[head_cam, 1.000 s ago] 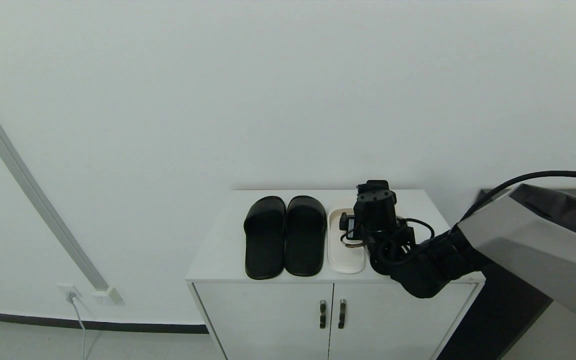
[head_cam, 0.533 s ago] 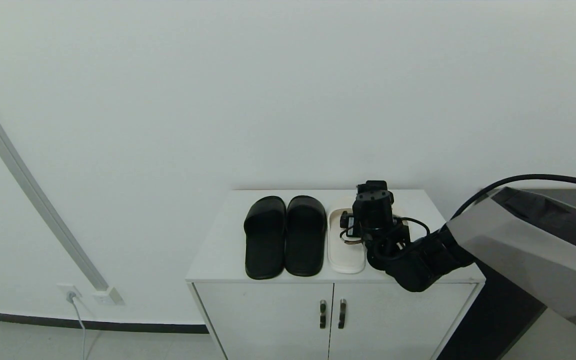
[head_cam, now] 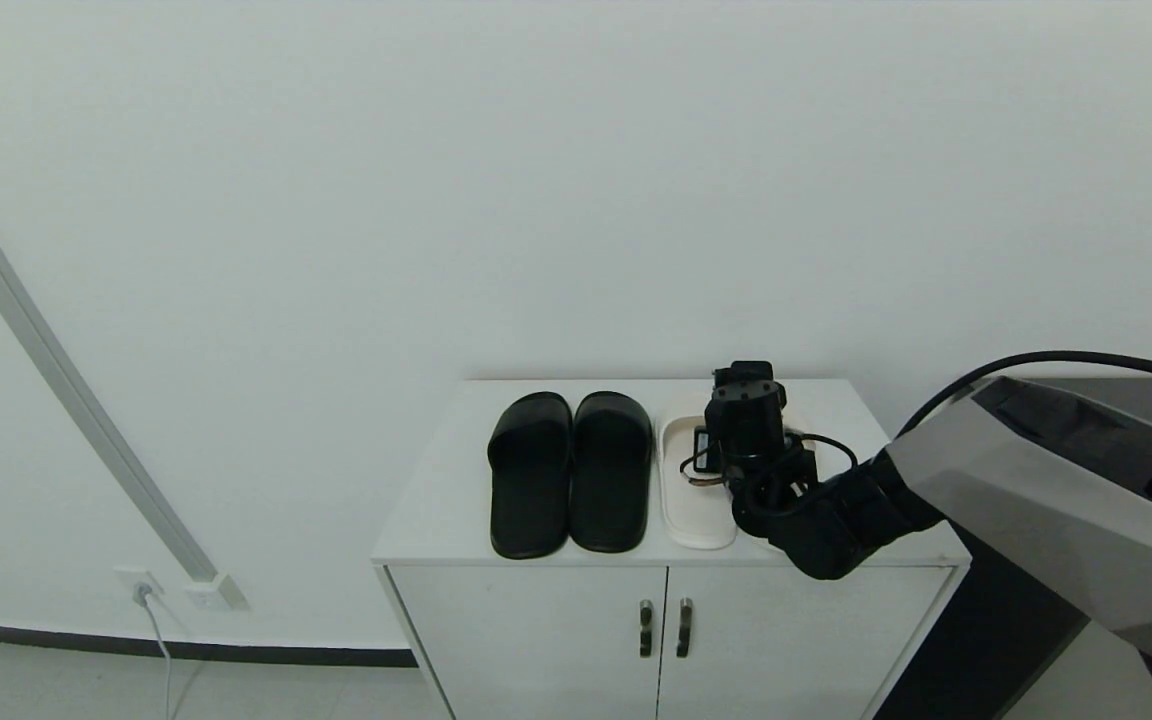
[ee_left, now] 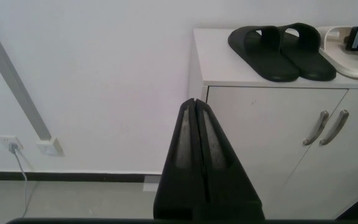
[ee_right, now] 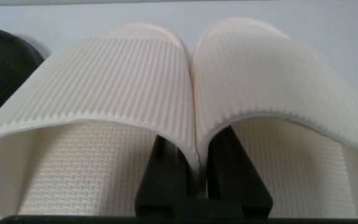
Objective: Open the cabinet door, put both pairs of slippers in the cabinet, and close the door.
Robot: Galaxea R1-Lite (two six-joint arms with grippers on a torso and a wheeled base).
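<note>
Two fingers of the right gripper sit under the straps of the white slippers, one finger inside each slipper. The two adjoining strap edges are pinched in the narrow gap between them, and the ribbed straps arch over and beyond the fingertips. Just beside the white pair, on the robot's left, the black slippers lie side by side, apart from these fingers. Both pairs rest on top of the cabinet.

The left gripper hangs higher, its fingers pressed flat together with nothing between them. Beyond their tips stand the closed cabinet doors and their two handles.
</note>
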